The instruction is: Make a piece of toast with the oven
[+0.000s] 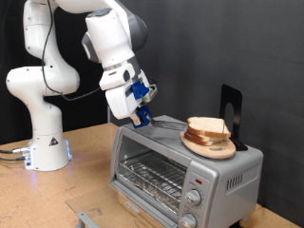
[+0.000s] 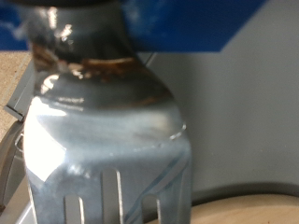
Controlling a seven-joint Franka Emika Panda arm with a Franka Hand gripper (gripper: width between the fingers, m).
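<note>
At frame centre, the robot's end effector (image 1: 143, 116) hangs just above the oven's (image 1: 180, 167) top left corner; it is gripping a metal spatula, but how far its fingers are open cannot be told. At right, the toast (image 1: 208, 127) rests on a wooden plate (image 1: 211, 145) atop the oven.

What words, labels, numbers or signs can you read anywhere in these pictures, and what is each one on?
No text can be read in either view.
Robot base: a small dark triangular warning sign, too small to make out its symbol.
Toaster oven: faint marks around the knobs, too small and blurred to read.
Gripper, toast and wooden plate: no lettering visible.
Wrist view: only blurred metal surface, no markings.
</note>
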